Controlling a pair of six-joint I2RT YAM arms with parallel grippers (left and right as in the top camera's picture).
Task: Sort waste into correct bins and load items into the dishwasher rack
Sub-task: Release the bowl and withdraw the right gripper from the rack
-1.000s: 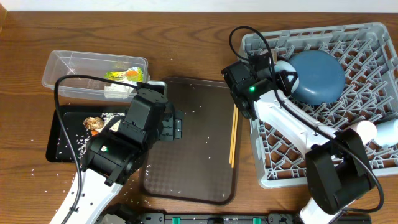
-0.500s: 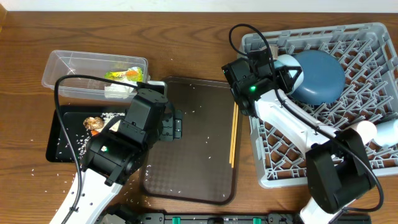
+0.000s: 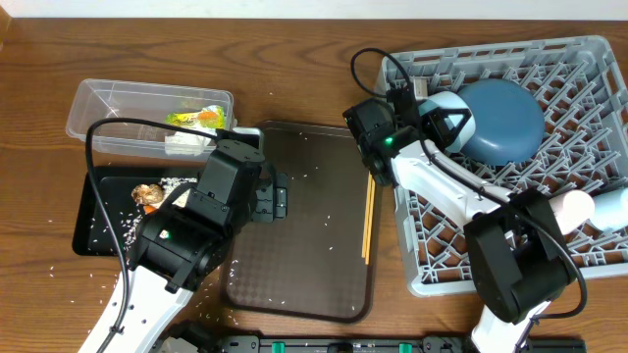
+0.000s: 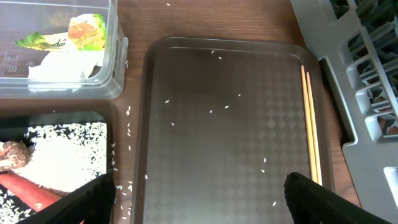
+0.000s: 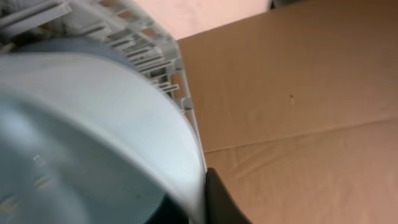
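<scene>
The light-blue cup [image 3: 451,102] is being pinched by the rim, with the right gripper [image 3: 433,109] nearly closed. Its mouth is being held toward the wrist — tilted.

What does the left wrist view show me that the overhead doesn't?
Only left wrist: the left gripper with jaws spread wide and empty over the brown serving tray. Only overhead: the blue bowl in the dishwasher rack, and the right gripper at the light-blue cup. Both: the chopsticks along the tray's rack-side edge, and wrapper and paper in the clear tub.
</scene>
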